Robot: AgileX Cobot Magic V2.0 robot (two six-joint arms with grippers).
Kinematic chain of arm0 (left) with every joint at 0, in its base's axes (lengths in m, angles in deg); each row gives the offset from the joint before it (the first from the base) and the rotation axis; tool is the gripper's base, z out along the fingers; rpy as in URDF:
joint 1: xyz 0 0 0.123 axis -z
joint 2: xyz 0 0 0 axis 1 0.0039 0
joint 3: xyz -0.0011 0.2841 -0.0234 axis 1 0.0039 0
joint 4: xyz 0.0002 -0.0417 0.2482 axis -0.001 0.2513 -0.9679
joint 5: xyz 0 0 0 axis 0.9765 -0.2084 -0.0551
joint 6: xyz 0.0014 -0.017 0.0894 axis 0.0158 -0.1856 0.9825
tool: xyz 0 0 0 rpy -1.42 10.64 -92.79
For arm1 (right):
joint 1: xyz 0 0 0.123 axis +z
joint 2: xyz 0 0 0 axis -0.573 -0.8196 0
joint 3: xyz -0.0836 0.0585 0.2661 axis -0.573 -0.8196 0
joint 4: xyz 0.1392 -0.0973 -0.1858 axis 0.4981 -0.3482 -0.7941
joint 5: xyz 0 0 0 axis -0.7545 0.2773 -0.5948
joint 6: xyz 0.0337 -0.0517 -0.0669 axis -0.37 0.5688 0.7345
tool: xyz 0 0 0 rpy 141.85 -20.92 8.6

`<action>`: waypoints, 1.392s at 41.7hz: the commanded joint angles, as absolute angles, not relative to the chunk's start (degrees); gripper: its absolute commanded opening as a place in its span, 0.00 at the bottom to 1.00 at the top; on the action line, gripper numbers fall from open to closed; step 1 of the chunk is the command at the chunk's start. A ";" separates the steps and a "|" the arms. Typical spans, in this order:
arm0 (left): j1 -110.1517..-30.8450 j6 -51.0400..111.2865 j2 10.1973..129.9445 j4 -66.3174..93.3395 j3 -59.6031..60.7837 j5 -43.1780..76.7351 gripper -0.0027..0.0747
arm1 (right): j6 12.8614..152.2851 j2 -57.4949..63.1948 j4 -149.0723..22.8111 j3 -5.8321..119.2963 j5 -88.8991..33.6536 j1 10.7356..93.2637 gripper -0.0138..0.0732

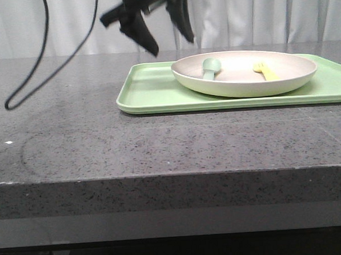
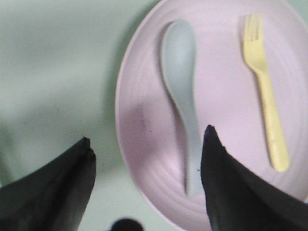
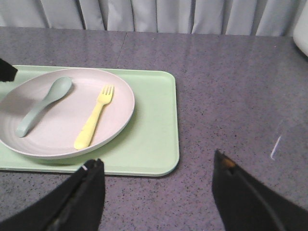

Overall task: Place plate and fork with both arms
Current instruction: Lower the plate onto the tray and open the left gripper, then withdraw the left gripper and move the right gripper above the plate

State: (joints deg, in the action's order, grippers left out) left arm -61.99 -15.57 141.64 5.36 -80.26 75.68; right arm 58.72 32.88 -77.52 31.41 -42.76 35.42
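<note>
The cream-white plate (image 1: 245, 81) sits on the light-green tray (image 1: 151, 88). On it lie the pale-yellow fork (image 1: 265, 71) and a grey-green spoon (image 1: 210, 67). My left gripper (image 1: 168, 30) hangs open above the plate's left rim; in the left wrist view (image 2: 147, 144) its jaws stand astride the plate's rim (image 2: 126, 144) and the spoon's handle (image 2: 190, 130), with the fork (image 2: 267, 103) beside them. My right gripper (image 3: 156, 168) is open over bare table in front of the tray (image 3: 151, 120); it does not show in the front view. The right wrist view shows the plate (image 3: 120, 96) and the fork (image 3: 94, 120).
A black cable (image 1: 40, 51) hangs down at the left and loops above the grey stone table (image 1: 160, 145). White curtains close the back. The table's front edge runs across the front view. A white object (image 3: 302, 29) shows at the right wrist view's edge.
</note>
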 commanded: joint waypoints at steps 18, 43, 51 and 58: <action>-61.69 -2.67 119.55 6.82 -69.34 75.33 0.63 | 58.80 32.27 -78.17 33.44 -38.20 35.36 0.74; -72.27 15.95 84.18 12.85 -16.21 58.03 0.63 | 58.80 31.81 -77.37 32.91 -37.73 35.36 0.74; -72.41 19.00 73.28 13.10 -2.29 56.54 0.63 | 58.80 28.17 -75.25 34.18 -40.23 35.36 0.74; -72.41 19.00 66.13 12.90 4.62 54.73 0.63 | 61.88 20.12 -70.18 39.84 -48.67 35.36 0.74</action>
State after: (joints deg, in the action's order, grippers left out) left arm -72.14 18.58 69.80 10.82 3.78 58.85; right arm 59.42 23.84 -72.41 35.24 -48.75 35.42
